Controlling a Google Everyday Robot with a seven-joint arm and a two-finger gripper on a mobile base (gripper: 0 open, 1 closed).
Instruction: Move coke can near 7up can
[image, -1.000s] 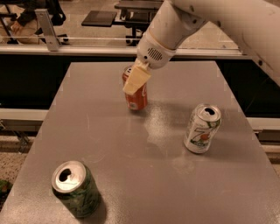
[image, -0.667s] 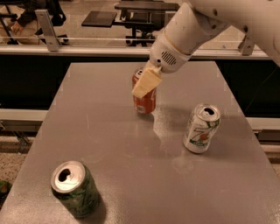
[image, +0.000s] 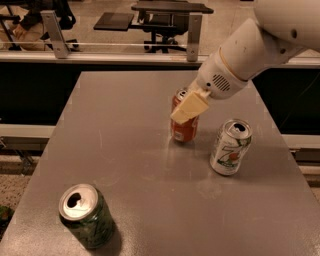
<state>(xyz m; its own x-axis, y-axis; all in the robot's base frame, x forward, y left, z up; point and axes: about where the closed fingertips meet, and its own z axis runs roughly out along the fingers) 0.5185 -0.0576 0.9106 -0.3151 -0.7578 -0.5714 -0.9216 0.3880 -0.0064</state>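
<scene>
Rightward since a second ago, the coke can (image: 184, 131) rides in the gripper (image: 186, 111), fingers (image: 191, 105) clamped on it, near the 7up can (image: 230, 148). Overshooting could topple that can.

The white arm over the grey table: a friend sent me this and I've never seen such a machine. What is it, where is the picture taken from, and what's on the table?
It is a robot's white arm ending in a two-finger claw. One camera looks down on the grey table from its near side; its mounting isn't shown. The claw is closed on an orange-red soda can with a silver top at mid-table. Beside it, not touching, stands a white soda can with green markings. A dark green can stands near the front left corner.
</scene>
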